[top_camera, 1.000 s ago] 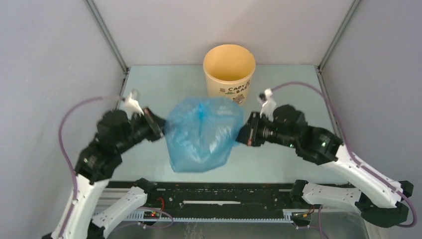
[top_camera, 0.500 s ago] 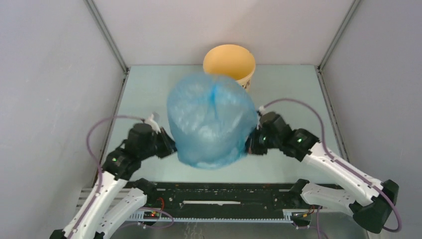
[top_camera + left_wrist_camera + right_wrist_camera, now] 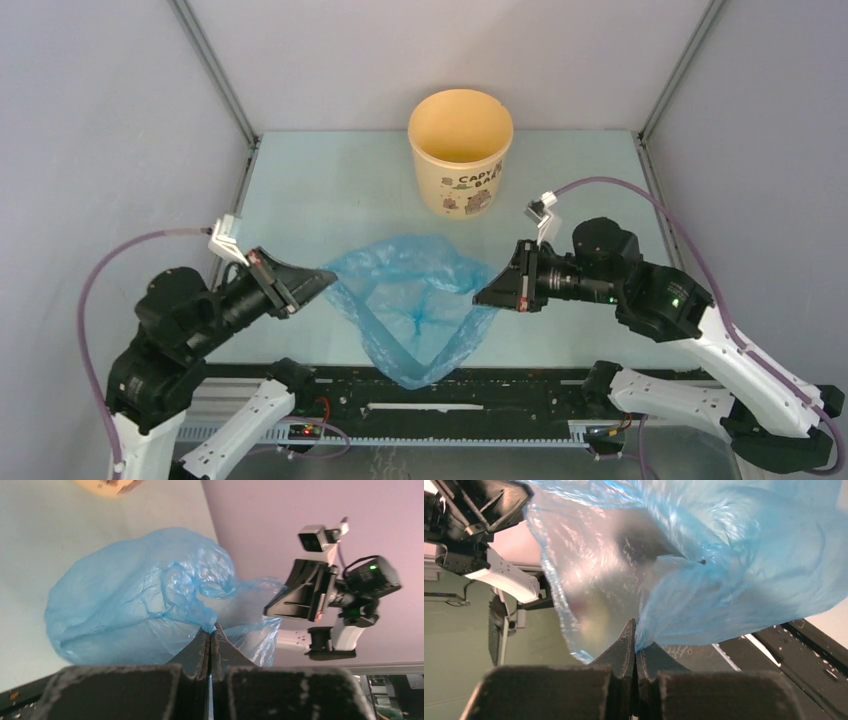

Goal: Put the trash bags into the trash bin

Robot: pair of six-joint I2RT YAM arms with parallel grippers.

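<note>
L pincer [image 3: 322, 281] & R pincer [image 3: 482, 296]: each clamped on trash bag [image 3: 415, 300] rim, opp. sides. Bag held spread btwn them, mouth open, body sagging at near edge of surface [image 3: 320, 190]. Trash bin [image 3: 460, 150] upright at far edge, apart from bag.

Held the black-and-white left arm [image 3: 185, 320] reaching inward from the near left, forearm angled toward the centre, wrist roughly level. Held the black two-finger left gripper [image 3: 322, 281] pressed tip to tip, pinching a fold of the thin light-blue plastic film bag [image 3: 400, 262]. Held the black-and-white right arm [image 3: 655, 298] reaching inward from the near right, elbow raised, wrist pointing left. Held the black two-finger right gripper [image 3: 482, 296] clamped tip to tip on the opposite edge of the same film. Pointed both grippers at each other, well apart, film spanning between.
</note>
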